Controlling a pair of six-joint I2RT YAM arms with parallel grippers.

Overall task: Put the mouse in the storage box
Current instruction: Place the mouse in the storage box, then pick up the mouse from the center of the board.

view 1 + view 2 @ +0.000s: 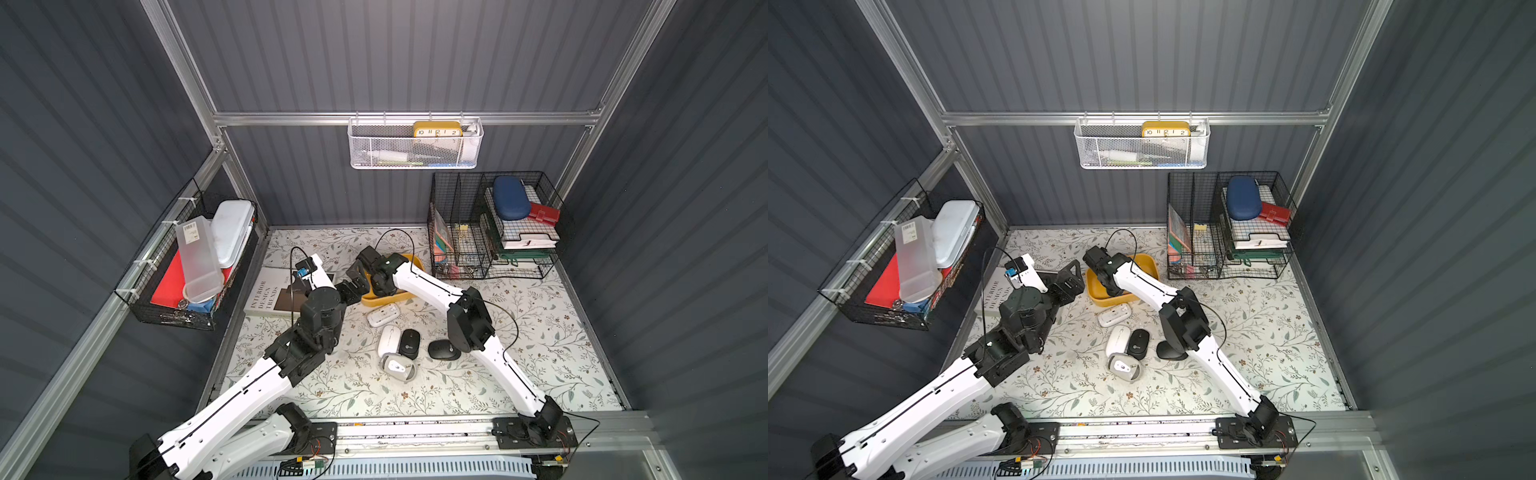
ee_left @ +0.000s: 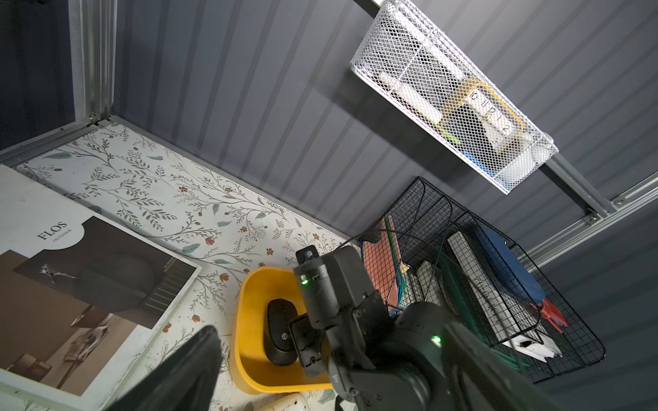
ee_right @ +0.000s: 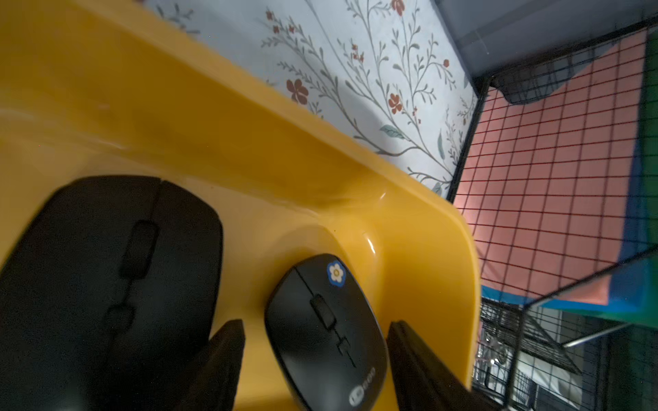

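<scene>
The mustard-yellow storage box (image 1: 384,298) (image 3: 249,142) stands at the back middle of the floral table. Two black mice lie inside it: a small mouse (image 3: 320,320) with a flower sticker and a larger mouse (image 3: 106,267) (image 2: 279,331). My right gripper (image 3: 313,325) reaches down into the box, open, its fingers standing either side of the small mouse with a gap on both sides. My left gripper (image 1: 353,280) hovers wide open and empty just left of the box. Several more mice lie on the table in front, among them a white one (image 1: 388,340) and a black one (image 1: 444,350).
A black wire organiser (image 1: 494,232) with files stands right of the box. A white mesh basket (image 1: 415,145) hangs on the back wall. A magazine (image 1: 270,295) lies at the left, under my left arm. A black wire basket (image 1: 187,266) hangs on the left wall.
</scene>
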